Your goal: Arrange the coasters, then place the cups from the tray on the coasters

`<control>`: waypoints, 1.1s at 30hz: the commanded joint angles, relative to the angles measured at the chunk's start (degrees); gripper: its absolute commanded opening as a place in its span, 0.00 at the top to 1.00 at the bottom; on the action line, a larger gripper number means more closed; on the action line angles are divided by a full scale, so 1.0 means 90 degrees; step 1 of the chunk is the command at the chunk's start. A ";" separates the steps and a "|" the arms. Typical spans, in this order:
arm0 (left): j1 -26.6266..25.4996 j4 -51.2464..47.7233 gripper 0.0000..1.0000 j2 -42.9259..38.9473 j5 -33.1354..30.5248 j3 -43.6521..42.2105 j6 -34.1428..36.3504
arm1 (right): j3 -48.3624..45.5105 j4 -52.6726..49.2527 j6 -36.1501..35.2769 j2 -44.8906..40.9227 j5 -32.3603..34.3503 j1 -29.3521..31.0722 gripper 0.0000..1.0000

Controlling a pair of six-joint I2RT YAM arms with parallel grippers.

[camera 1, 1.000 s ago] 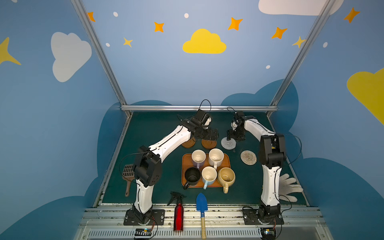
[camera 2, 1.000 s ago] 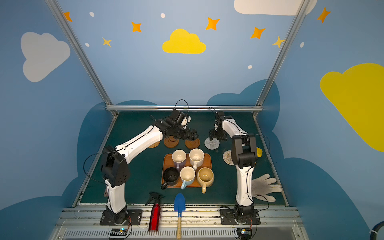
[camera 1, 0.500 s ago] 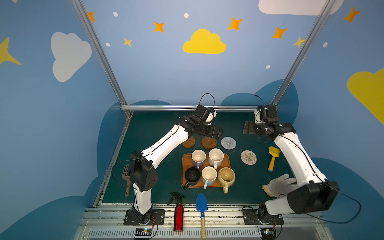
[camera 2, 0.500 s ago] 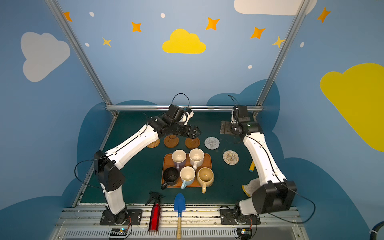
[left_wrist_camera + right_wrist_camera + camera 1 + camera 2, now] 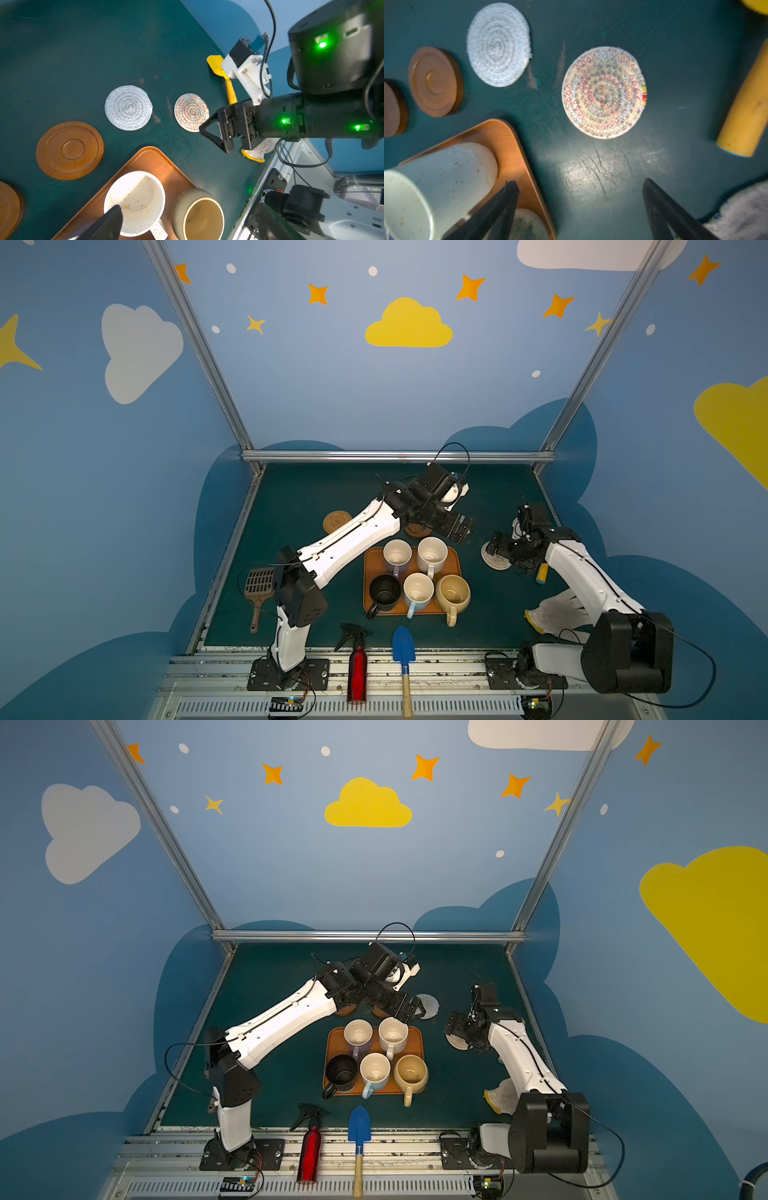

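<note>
The orange-brown tray (image 5: 371, 572) holds the lilac (image 5: 397, 556), cream-white (image 5: 432, 552), black (image 5: 384, 593), light blue (image 5: 417, 591) and tan (image 5: 453, 593) cups. Behind it lie the rattan coaster (image 5: 337, 521), two brown wooden coasters (image 5: 69, 150) (image 5: 8, 209), the grey-white coaster (image 5: 128, 107) and the beige coaster (image 5: 603, 92). My left gripper (image 5: 459, 531) hangs open over the tray's far right corner, one finger (image 5: 108, 222) above the cream cup (image 5: 135, 202). My right gripper (image 5: 579, 187) is open and empty, just short of the beige coaster.
A yellow-handled tool (image 5: 747, 108) and a white glove (image 5: 557, 612) lie right of the beige coaster. Along the front edge are a red spray bottle (image 5: 356, 668) and a blue trowel (image 5: 404, 649). A brown scoop (image 5: 259, 585) lies at the left.
My right gripper left the grey-white coaster, swung back and right, then came down by the beige coaster. My left gripper drifted right, toward the cream cup.
</note>
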 commanded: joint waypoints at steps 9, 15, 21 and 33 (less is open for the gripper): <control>-0.0152 -0.0352 0.00 0.0434 -0.0276 0.0306 -0.0018 | -0.0286 0.0628 0.0111 0.1042 -0.0316 -0.0300 0.14; -0.0153 -0.0270 0.00 0.0490 -0.0477 0.0337 -0.0074 | -0.0304 0.0903 0.0108 0.1488 -0.0438 -0.0623 0.17; -0.0187 -0.0886 0.00 0.1113 -0.0844 0.1230 -0.0086 | -0.0337 0.1284 0.0161 0.1865 -0.0482 -0.0721 0.22; -0.0182 -0.0820 0.00 0.1148 -0.0801 0.1106 -0.0069 | 0.0252 0.0913 -0.0186 0.2651 0.0053 -0.0552 0.43</control>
